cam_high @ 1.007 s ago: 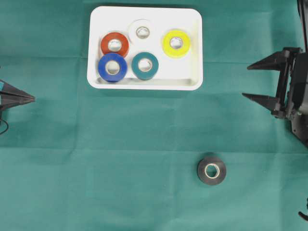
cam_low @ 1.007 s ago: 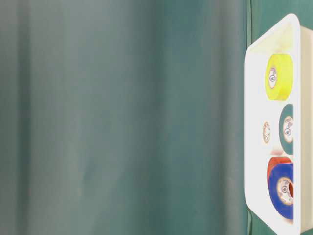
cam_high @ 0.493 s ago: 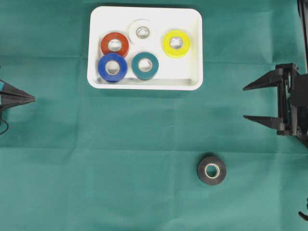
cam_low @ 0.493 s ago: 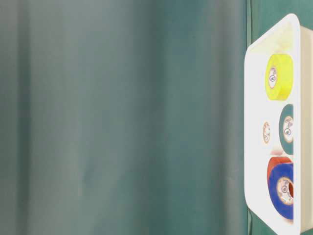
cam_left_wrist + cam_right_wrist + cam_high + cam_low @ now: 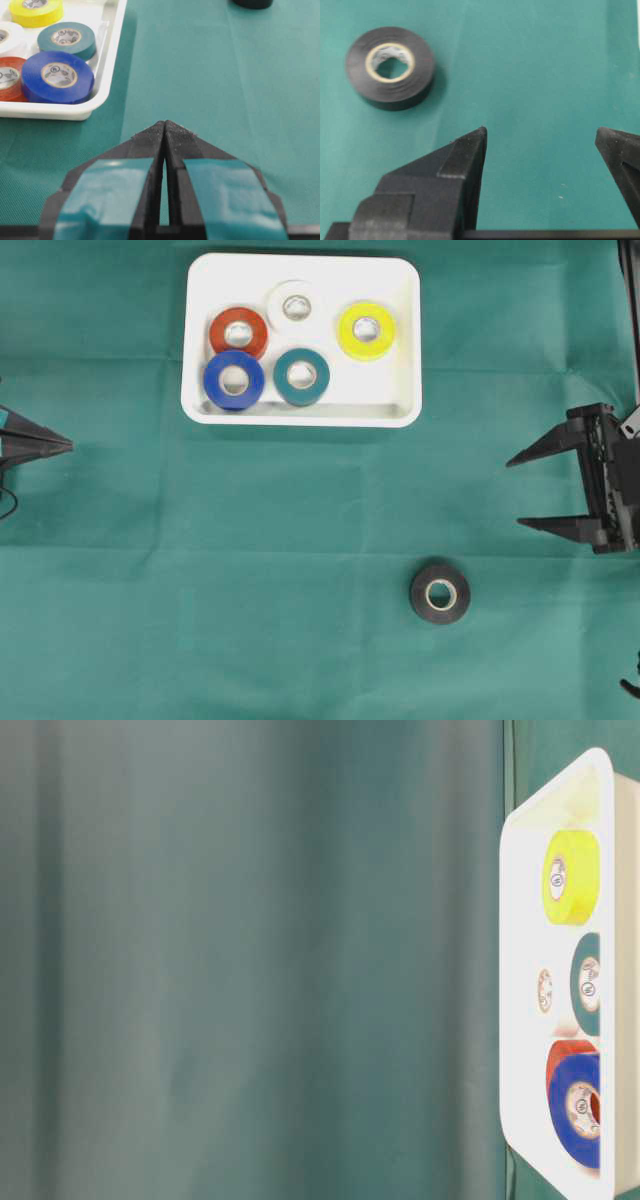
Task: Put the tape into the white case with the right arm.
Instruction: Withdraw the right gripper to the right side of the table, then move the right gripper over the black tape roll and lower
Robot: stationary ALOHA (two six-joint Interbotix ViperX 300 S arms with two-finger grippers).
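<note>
Lying alone, black tape [image 5: 440, 594] faces released right end effector [image 5: 515, 491]; case [image 5: 404, 340] holds five rolls.

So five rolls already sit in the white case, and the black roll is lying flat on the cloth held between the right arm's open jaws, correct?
Not quite. The black roll is not between the jaws: the overhead view shows the right gripper open and apart from it. Five rolls in the white case and the roll flat on the cloth are right.
</note>
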